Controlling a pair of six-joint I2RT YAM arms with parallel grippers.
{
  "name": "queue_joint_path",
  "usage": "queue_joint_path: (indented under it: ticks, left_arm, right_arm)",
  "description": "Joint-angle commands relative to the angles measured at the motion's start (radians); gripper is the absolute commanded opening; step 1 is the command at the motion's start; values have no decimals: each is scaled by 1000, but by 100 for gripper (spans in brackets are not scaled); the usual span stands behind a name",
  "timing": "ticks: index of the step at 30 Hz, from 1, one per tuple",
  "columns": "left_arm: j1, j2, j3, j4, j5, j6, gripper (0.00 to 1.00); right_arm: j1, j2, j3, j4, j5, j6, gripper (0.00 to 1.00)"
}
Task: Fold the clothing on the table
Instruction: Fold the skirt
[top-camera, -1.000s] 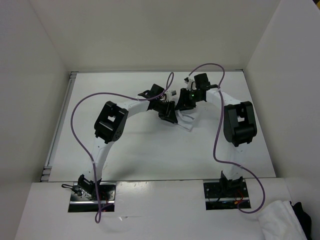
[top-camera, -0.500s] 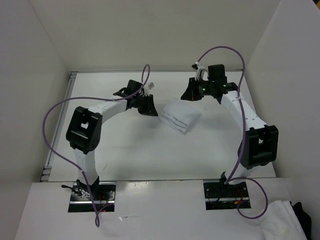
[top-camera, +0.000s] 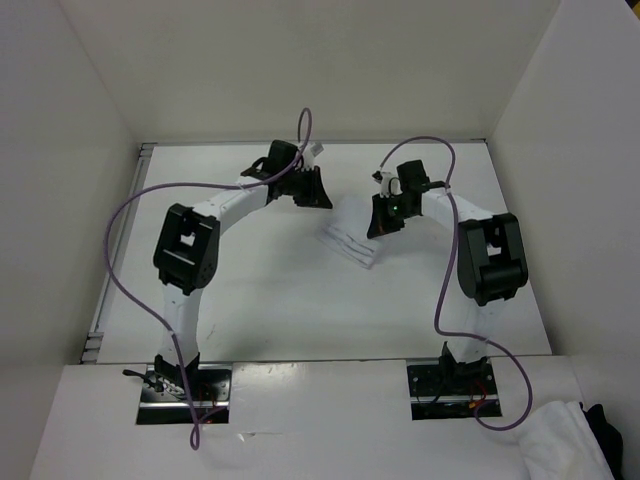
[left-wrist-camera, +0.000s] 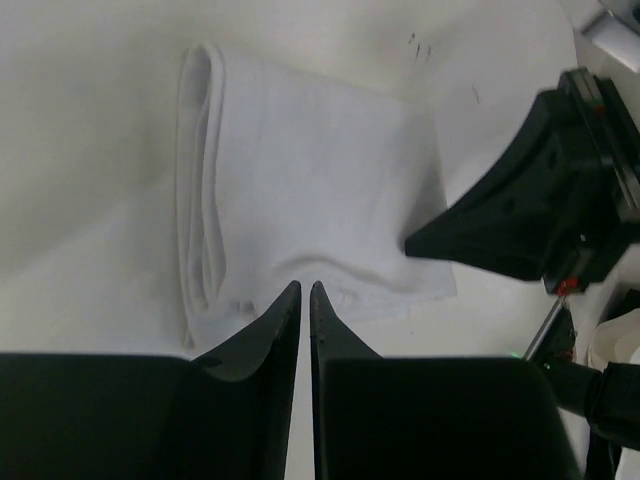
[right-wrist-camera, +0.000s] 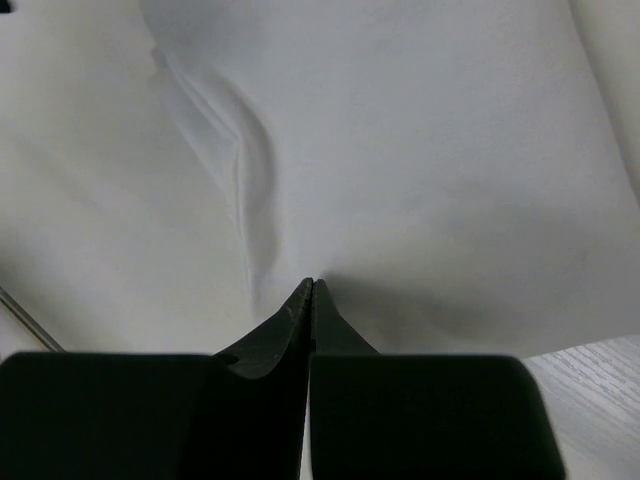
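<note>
The folded white fabric garment (left-wrist-camera: 310, 190) is overhung by the shut right gripper (right-wrist-camera: 312, 283) and almost-shut left gripper (left-wrist-camera: 305, 288); its layers could be dragged open by snagging tips.

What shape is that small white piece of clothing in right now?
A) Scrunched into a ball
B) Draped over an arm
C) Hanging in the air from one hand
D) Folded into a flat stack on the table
D: the clothing lies flat on the table between the left hand and the right hand, and the left wrist view shows stacked layers along its edge.
</note>
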Motion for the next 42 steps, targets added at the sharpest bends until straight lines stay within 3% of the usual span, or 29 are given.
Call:
queue_joint_path:
  ticks: [1, 11, 24, 35, 40, 42]
  left_arm:
    - [-16, 87, 154, -8, 60, -22, 13]
    - [-25, 173, 221, 42, 118, -141, 13]
    - [-82, 113, -52, 87, 255, -151, 12]
    - [-105, 144, -100, 10, 188, -99, 7]
    - [-114, 4, -99, 38, 157, -65, 6]
    - [-123, -22, -68, 74, 157, -56, 0]
  right_arm:
    - [5, -5, 14, 41, 22, -2, 0]
    - [37, 69, -50, -42, 68, -22, 0]
    - [77, 67, -132, 0, 145, -67, 0]
    - [77, -11, -131, -31, 72, -109, 0]
    - [77, -66, -164, -22, 41, -122, 0]
    - [77, -66, -164, -22, 41, -122, 0]
